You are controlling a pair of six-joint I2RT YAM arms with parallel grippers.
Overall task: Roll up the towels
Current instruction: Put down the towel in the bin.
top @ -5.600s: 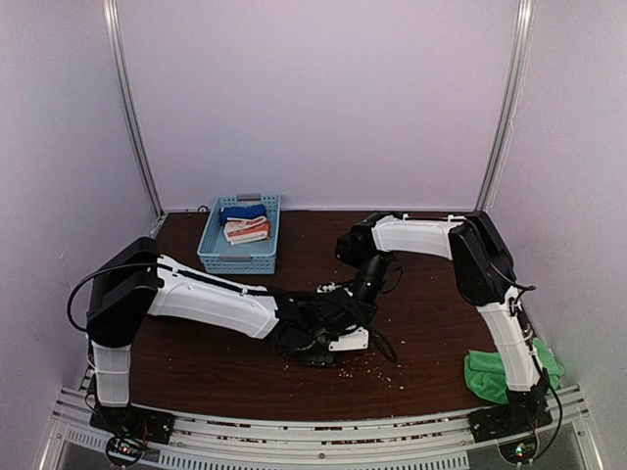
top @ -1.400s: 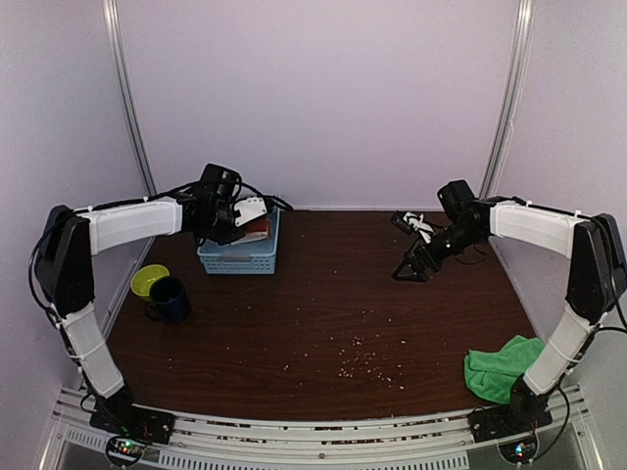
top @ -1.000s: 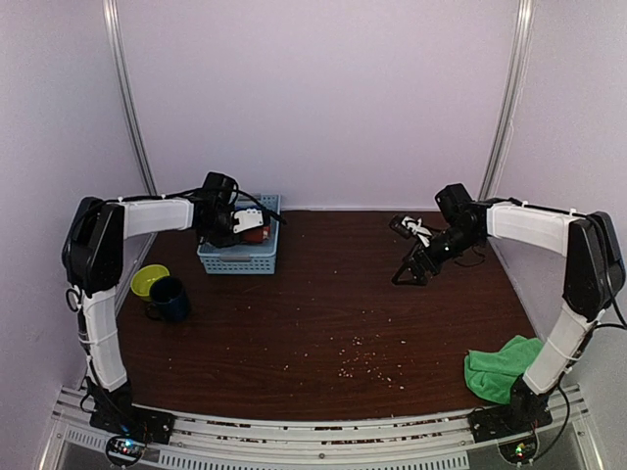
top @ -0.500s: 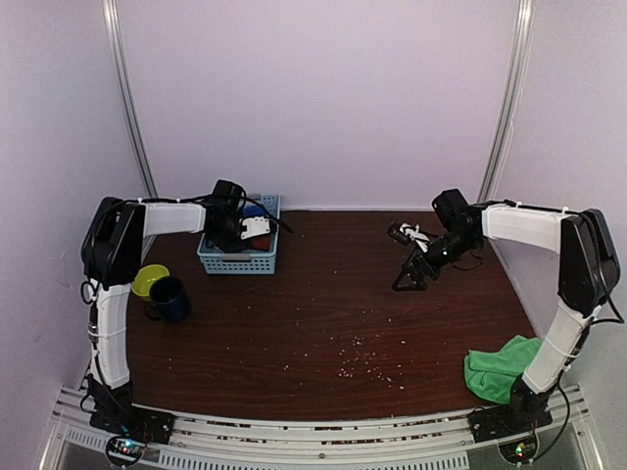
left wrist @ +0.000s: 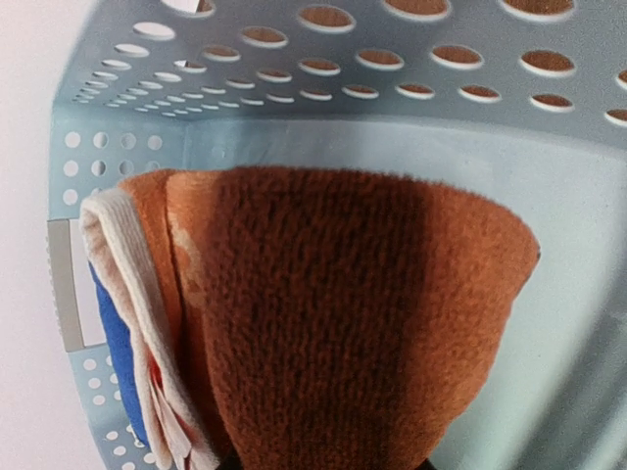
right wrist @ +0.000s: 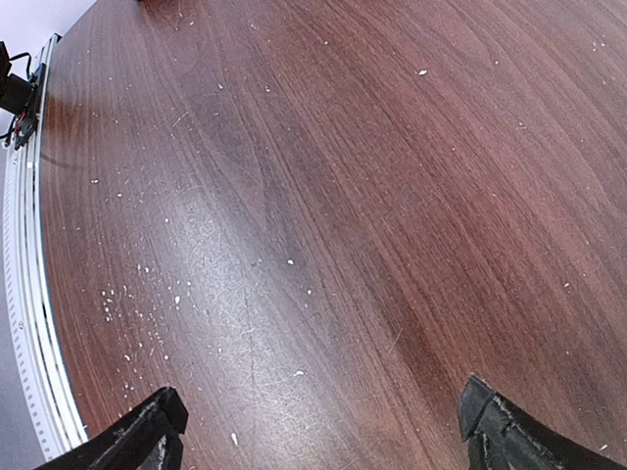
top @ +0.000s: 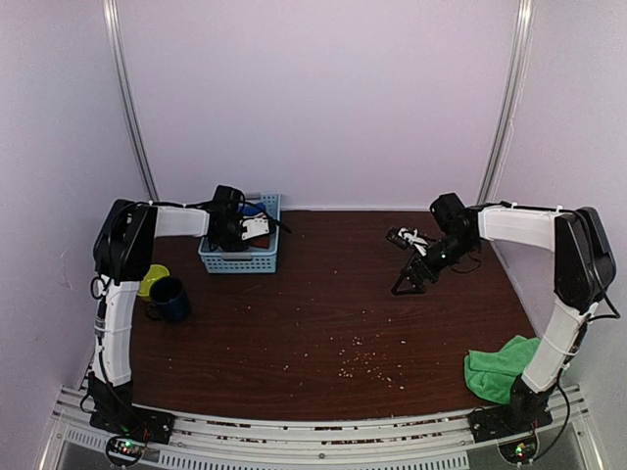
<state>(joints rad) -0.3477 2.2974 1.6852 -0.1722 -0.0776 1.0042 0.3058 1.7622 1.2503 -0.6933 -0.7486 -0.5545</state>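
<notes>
- Where the arms are bolted down, a metal rail [top: 294,431] runs along the near edge of a dark brown wooden worktop [top: 294,323].
- At the near right corner, just beside the right arm's base, the green towel [top: 493,372] lies in a crumpled heap. It is partly hidden behind the arm, a little wider across than deep, with no clear long axis.
- Pale crumbs [top: 358,367] are scattered over the middle of the worktop, which looks scratched in the right wrist view.
- On the left side a dark mug [top: 169,298] touches a yellow-green bowl [top: 147,280] behind it.
- Further back on the right, the right claw [top: 409,281] points down just above bare wood. Its fingertips [right wrist: 147,436] are spread wide with nothing between them.
- At the far left stands a pale blue perforated basket [top: 240,260], and the left claw [top: 245,227] reaches into it.
- The rust towel [left wrist: 343,323] is in that basket as a thick folded bundle, its rounded end toward a perforated wall. It lies against a striped cloth [left wrist: 132,294] and a blue cloth [left wrist: 116,352].
- Its long axis seems to run straight away from the wrist camera. The claw's fingers are hidden, so I cannot tell whether they pinch it.
- Plain lilac walls [top: 313,98] with two metal posts [top: 127,108] close off the back.
</notes>
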